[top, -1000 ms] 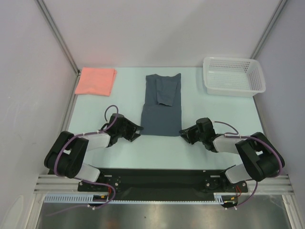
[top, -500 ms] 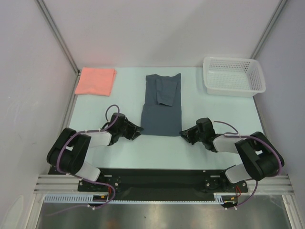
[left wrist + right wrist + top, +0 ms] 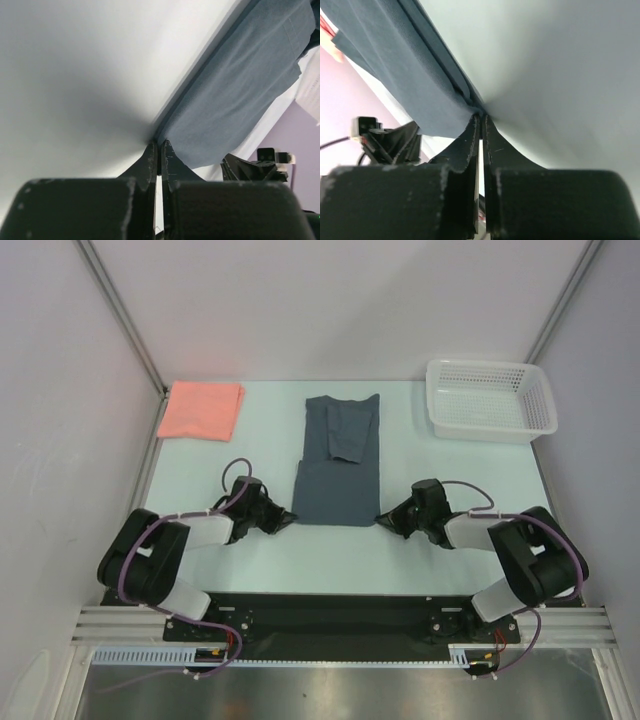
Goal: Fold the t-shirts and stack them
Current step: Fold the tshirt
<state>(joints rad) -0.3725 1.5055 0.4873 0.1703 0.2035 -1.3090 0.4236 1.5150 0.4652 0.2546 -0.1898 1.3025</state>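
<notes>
**Entry: slate t-shirt, near hem taken at both corners**

Item 1. Slate t-shirt (image 3: 338,462). Lies flat at the middle of the table (image 3: 330,560), narrowed to a long strip with its sleeves turned inward. The collar end points to the far side and the hem to the arms. A small flap lies on its upper half.

Item 2. Pink t-shirt (image 3: 202,409). A folded rectangle at the far left corner of the table, well apart from the slate one. Judged finished and waiting as the base of the stack.

Item 3. Basket (image 3: 488,430). White mesh, at the far right corner. Nothing shows inside it.

Item 4. Left claw (image 3: 288,517). Low on the table at the near left corner of the slate hem. In the wrist view its fingers are pressed together with the cloth corner at their tips. Judged clamped on that corner.

Item 5. Right claw (image 3: 381,519). Mirrors the left at the near right corner of the hem. Its fingers are together, with layered cloth edges meeting at their tips. Judged clamped likewise.

Step in hand: the grasp for the crosswise fold of the slate t-shirt, with the lengthwise folds apparently done.

Next move, as a judgement: lift both corners evenly and carry the hem toward the collar. Keep the strip taut enough that neither corner slips or the layers skew. The stacking onto the pink t-shirt is not yet begun.
</notes>
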